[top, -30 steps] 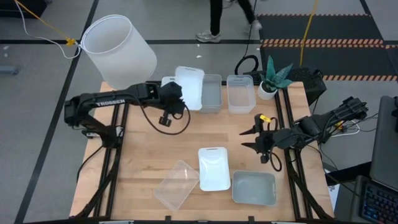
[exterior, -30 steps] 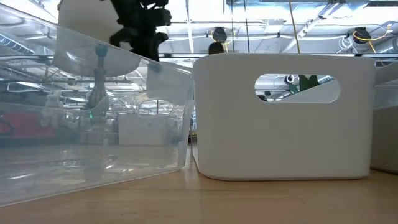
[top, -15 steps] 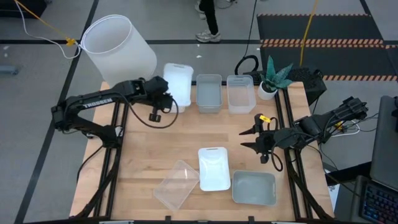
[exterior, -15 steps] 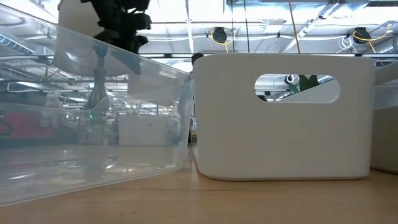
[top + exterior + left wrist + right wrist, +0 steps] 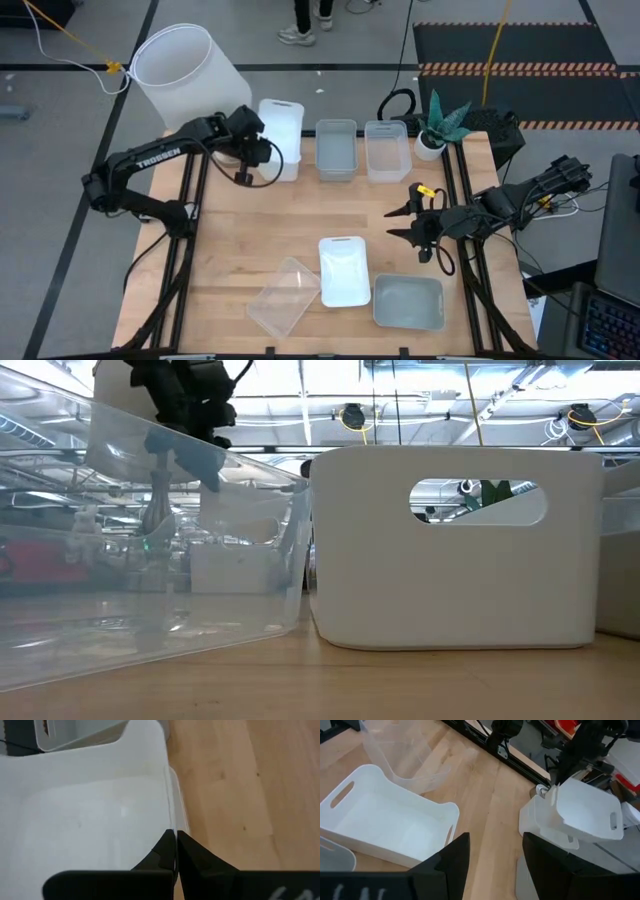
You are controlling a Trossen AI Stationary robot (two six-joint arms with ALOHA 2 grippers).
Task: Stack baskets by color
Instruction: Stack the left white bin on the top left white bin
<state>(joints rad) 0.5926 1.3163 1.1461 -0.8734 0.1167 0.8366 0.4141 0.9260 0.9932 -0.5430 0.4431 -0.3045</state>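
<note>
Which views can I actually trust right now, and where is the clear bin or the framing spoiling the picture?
High view: evenly lit, whole table readable. Low view: the near clear basket and white basket fill the frame; the far row shows only through the clear wall's reflections. Left wrist view: close in, white basket wall pale and washed out. Right wrist view: sharp enough.

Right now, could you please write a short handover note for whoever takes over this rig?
Left pincer: shut on the rim of a white basket, lowering it into the white stack at the far left corner.
Right pincer: open, idle at the right edge.
Far row: grey basket, clear basket.
Near edge, still loose: clear basket, white basket, grey basket.
</note>
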